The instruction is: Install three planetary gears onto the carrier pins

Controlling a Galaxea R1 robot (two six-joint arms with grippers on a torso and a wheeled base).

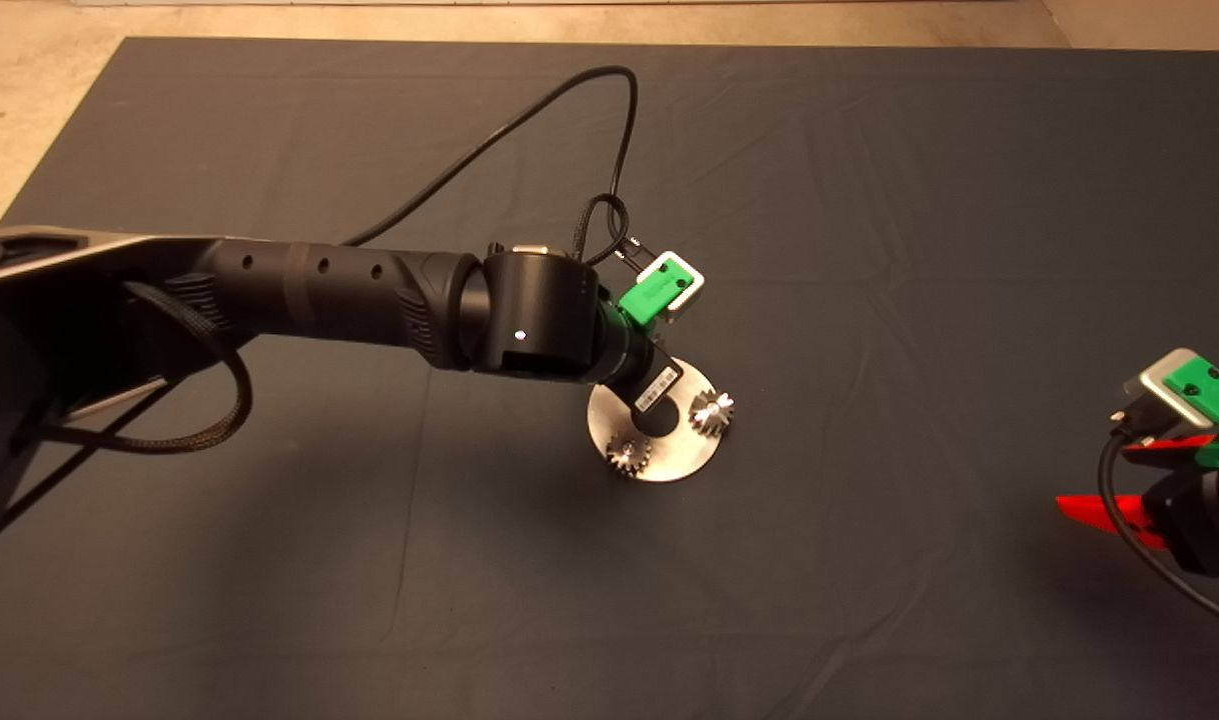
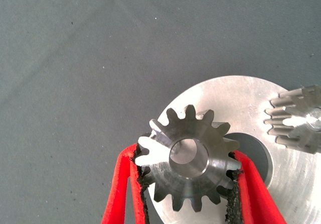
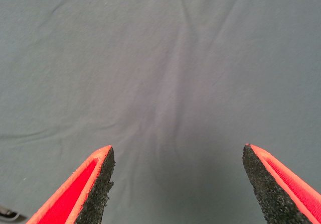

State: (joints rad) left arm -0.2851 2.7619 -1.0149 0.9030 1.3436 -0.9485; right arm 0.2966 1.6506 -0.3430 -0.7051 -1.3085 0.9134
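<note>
1. Gear (image 2: 188, 166) clamped between left gripper (image 2: 186, 184) pads, over disc (image 2: 235, 101).
2. Two gears (image 1: 712, 411) (image 1: 629, 457) seated on disc.
3. Right gripper (image 3: 178, 156) spread wide, holding nothing, moving slowly above mat at right.

The head view looks down from above on the whole dark mat (image 1: 869, 200), the disc (image 1: 669, 455) near its middle. The left wrist view sits close over that same disc (image 2: 241, 103), facing down. The right wrist view faces bare mat (image 3: 160, 58), well apart from the disc
</note>
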